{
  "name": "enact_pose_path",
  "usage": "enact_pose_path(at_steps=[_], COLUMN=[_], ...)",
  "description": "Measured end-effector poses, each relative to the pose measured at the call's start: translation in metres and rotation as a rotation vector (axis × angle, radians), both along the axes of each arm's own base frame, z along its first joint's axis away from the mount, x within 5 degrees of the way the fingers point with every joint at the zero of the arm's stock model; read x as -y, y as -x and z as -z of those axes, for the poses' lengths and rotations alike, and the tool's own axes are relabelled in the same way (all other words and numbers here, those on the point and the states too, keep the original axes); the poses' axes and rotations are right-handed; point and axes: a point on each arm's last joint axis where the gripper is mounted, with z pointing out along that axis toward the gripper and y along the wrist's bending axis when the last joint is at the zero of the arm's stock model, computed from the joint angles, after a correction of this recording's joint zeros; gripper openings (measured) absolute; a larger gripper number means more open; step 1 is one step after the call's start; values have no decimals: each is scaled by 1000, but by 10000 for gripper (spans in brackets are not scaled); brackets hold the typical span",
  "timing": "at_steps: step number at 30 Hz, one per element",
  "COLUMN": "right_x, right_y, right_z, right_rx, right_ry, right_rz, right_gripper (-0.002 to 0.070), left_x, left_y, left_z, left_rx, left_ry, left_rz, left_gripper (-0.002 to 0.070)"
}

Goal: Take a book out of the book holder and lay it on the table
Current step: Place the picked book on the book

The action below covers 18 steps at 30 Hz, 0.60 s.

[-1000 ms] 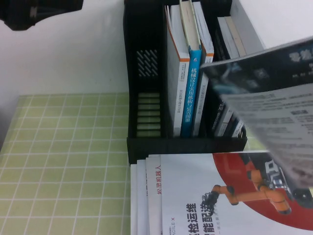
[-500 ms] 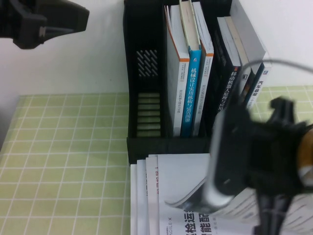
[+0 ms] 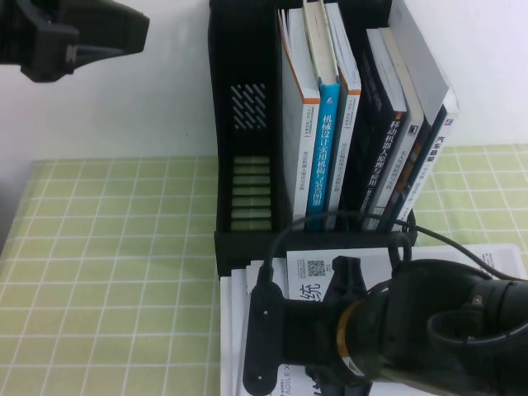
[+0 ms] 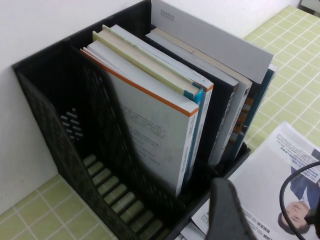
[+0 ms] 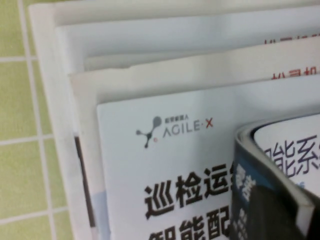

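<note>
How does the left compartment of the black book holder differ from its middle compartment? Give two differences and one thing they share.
The left compartment holds no books, so its slotted floor and vented wall show; the middle compartment is packed with upright books. The left compartment looks black with pale green showing through its floor slots; the middle compartment shows white covers and a bright blue spine. Both belong to the same tall black book holder.

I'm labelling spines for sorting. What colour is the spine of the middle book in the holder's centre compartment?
Bright blue with white lettering, clearest in the high view.
</note>
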Motion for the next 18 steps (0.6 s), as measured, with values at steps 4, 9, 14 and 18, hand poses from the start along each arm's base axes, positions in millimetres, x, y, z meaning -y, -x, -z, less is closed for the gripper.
enact_pose_path(at_steps=[4,9,14,18], right_x=[-3,-3,-8,-16], right_y=[0,5,21,44], right_z=[-4,-19,-45,-84], right_rx=[20,0,-98,-196], right_ry=[-31,-125,-167,-247], right_rz=[-28,-21,-57,-211], right_gripper=[190,360,479,488], left_x=[0,0,0,0], left_y=[0,0,0,1], left_z=[0,0,0,2], left_rx=[0,0,-4,-18], left_ry=[0,0,0,-10], left_rz=[0,0,1,10], left_gripper=[344,344,344,316])
